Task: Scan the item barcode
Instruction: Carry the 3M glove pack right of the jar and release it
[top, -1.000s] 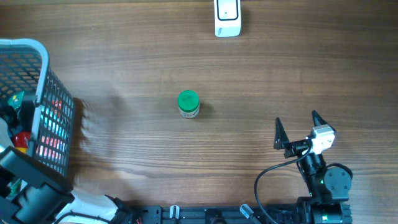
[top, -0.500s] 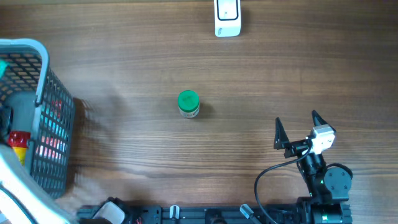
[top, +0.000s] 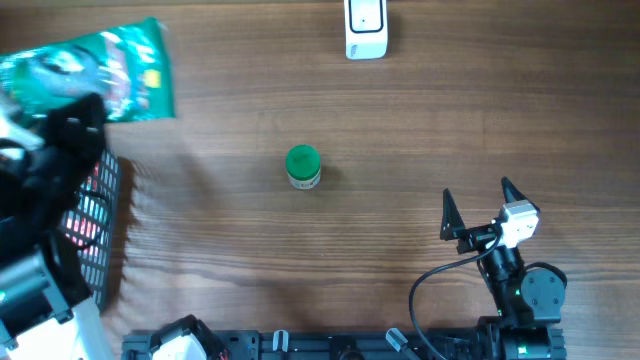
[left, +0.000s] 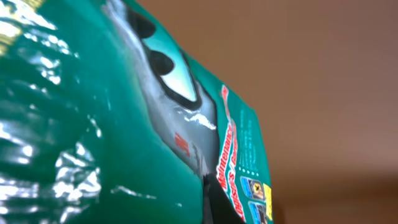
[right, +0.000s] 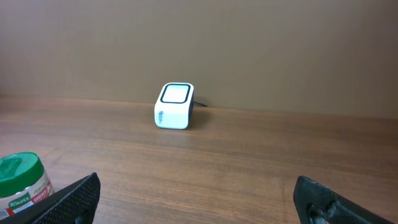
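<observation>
**Green bag held at the left edge**

A glossy green bag (top: 100, 68) is clamped in the closed left gripper (top: 78, 118) above the far left corner of the tabletop (top: 400, 130), over a mesh basket (top: 98, 205) (the bag's print fills the left wrist view). The right gripper (top: 478, 190) is seen by the near right corner, its fingers spread wide and holding nothing. A white scanner (top: 366, 28) is set at the far edge, and a green-lidded jar (top: 303, 167) is stood near the middle.
</observation>
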